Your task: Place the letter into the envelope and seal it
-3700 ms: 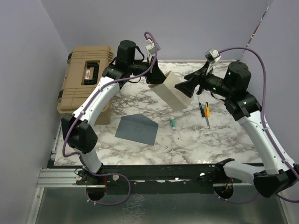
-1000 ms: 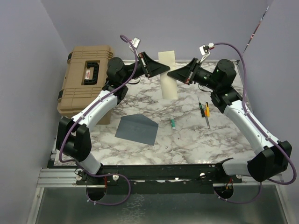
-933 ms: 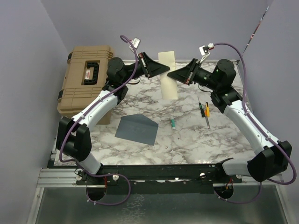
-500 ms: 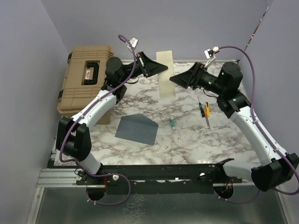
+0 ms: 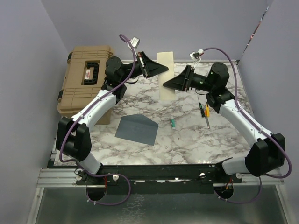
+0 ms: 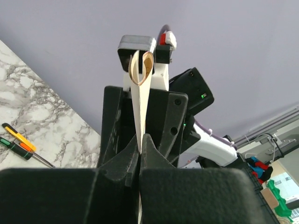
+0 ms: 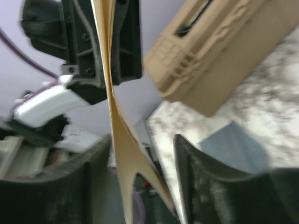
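Note:
The tan letter (image 5: 168, 92) hangs upright in the air over the back of the table, folded over with its two leaves splayed. My left gripper (image 5: 165, 69) is shut on its upper part; the left wrist view shows the letter (image 6: 140, 107) edge-on, pinched between the fingertips (image 6: 140, 142). My right gripper (image 5: 164, 84) is open, lower down on the other side. In the right wrist view the letter (image 7: 112, 116) stands between its spread jaws (image 7: 142, 149), close to the left finger. The blue-grey envelope (image 5: 137, 129) lies flat on the table with its flap open.
A big tan hard case (image 5: 86, 79) stands at the back left, overhanging the marble table (image 5: 219, 140). Two screwdrivers (image 5: 205, 113) lie on the right and a small green object (image 5: 173, 123) near the middle. Purple walls close in behind and at the sides.
My left gripper closed on the letter. My right gripper let go, drew back to the right, then came in again lower around the letter with its jaws open.

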`<state>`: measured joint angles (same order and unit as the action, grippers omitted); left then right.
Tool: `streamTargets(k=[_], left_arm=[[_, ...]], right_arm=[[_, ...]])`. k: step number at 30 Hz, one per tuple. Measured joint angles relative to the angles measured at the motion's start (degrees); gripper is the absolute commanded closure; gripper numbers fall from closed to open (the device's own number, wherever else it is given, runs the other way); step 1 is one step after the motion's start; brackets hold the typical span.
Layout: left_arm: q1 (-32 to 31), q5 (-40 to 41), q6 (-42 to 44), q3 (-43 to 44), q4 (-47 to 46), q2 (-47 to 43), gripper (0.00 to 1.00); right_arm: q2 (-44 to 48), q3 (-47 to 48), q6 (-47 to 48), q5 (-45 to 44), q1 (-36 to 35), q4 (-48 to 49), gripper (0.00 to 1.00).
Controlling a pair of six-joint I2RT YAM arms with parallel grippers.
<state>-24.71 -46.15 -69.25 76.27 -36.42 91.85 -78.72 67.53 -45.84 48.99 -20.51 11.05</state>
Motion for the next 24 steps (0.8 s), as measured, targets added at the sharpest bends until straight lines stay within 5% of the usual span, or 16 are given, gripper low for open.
streamTargets(k=[2,5,11,16,21,24], left_arm=[[0.02,0.0,-1.18,0.26,-0.15,0.09,0.99],[0.31,0.07,-2.43,0.79,-0.31,0.22,0.84],[1.38,0.22,-3.54,1.25,-0.63,0.24,0.79],[2.43,0.28,-3.58,2.38,-0.83,0.74,1.0],[2.51,0.26,-2.86,2.78,-0.81,1.46,1.0],[2.51,0.2,-2.19,2.78,-0.83,1.49,1.0]], right_arm=[[-0.39,-2.32,-4.81,3.17,0.0,6.67,0.78],[-1.18,-2.86,-9.14,6.6,0.0,12.52,0.95],[-1.2,-1.92,-9.25,9.66,0.0,12.61,0.99],[-1.2,-1.14,-7.04,11.72,0.0,9.79,0.99],[-1.22,1.16,-4.13,12.37,0.0,4.39,0.61],[-1.25,3.43,-2.67,11.63,0.0,2.45,0.53]])
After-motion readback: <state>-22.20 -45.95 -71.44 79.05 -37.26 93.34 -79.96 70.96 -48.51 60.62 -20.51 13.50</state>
